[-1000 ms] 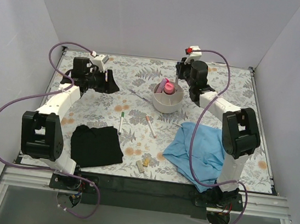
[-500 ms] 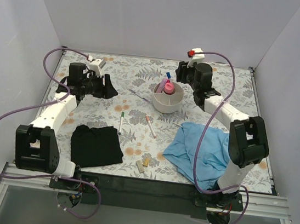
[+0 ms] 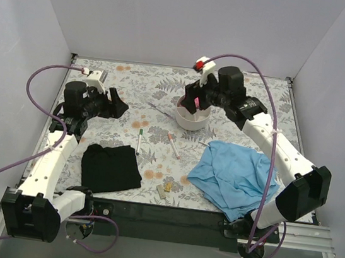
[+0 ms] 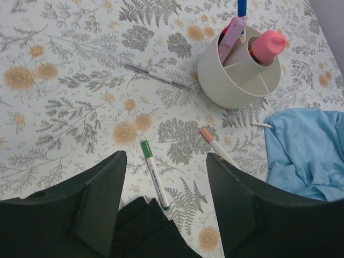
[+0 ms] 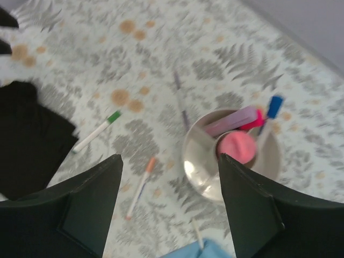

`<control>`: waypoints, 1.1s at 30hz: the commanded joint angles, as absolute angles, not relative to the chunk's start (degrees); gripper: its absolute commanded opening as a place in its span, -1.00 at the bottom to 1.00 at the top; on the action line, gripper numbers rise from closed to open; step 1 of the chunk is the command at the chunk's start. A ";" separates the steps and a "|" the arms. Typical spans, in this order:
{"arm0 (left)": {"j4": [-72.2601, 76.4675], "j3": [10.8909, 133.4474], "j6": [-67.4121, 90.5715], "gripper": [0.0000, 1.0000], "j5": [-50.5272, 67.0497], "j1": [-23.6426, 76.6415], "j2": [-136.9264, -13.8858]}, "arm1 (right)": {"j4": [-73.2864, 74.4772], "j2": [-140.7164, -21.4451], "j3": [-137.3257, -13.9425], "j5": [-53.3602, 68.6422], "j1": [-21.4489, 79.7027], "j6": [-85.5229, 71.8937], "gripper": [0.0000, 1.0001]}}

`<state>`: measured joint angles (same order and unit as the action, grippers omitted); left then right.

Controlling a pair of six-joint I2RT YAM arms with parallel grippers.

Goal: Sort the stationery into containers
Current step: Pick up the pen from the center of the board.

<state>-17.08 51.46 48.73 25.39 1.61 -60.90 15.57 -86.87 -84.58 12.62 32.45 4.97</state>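
Observation:
The white round organiser (image 3: 192, 123) (image 4: 226, 75) (image 5: 198, 161) stands at the back middle of the table. In it are a pink highlighter (image 4: 267, 44) (image 5: 238, 146), a purple item (image 4: 232, 36) and a blue-capped pen (image 5: 274, 106). On the table lie a green-capped pen (image 3: 139, 140) (image 4: 155, 175), an orange-capped pen (image 3: 173, 146) (image 4: 214, 144) and a thin purple pen (image 3: 159, 109) (image 4: 156, 76). Two pale erasers (image 3: 164, 188) sit near the front. My right gripper (image 3: 192, 103) (image 5: 169, 161) hovers open over the organiser's left side. My left gripper (image 3: 117, 106) (image 4: 165, 161) hangs open and empty, high above the green-capped pen.
A black cloth (image 3: 111, 167) (image 4: 145, 231) lies at the front left. A crumpled blue cloth (image 3: 233, 175) (image 4: 306, 150) lies at the front right, with a small white stick (image 3: 203, 144) at its far edge. White walls close in the floral table.
My right gripper has opened, leaving the blue-capped pen standing in the organiser, and has swung left over the organiser. My left arm has drawn back toward the left.

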 commanded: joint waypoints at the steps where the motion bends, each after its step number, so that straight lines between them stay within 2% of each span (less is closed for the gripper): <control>1: -27.84 53.60 48.17 0.22 24.17 1.49 -57.92 | 32.17 -87.02 -79.13 14.26 38.12 2.37 0.64; 4: -35.14 55.28 47.20 0.22 22.16 1.49 -58.88 | 32.78 -87.10 -77.35 9.76 41.73 2.90 0.68; 9: -36.04 52.30 50.00 0.23 18.11 1.41 -55.30 | 33.40 -93.23 -79.62 17.40 43.33 2.20 0.46; 10: -35.95 51.95 50.53 0.24 17.93 1.23 -54.59 | 33.31 -94.56 -80.41 17.66 43.59 1.50 0.46; 15: -36.73 51.24 51.60 0.23 18.19 0.70 -51.16 | 31.99 -104.12 -84.80 17.50 43.68 0.35 0.15; 21: -37.44 51.50 50.98 0.23 18.37 0.62 -49.75 | 31.99 -112.22 -88.50 13.01 43.68 -2.11 0.10; 33: -36.48 51.15 51.94 0.22 20.12 0.09 -50.80 | 31.46 -120.22 -95.36 9.58 43.42 -3.08 0.05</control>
<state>-36.45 51.24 51.35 18.90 0.54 -50.87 32.62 -118.48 -91.44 10.68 43.57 -2.63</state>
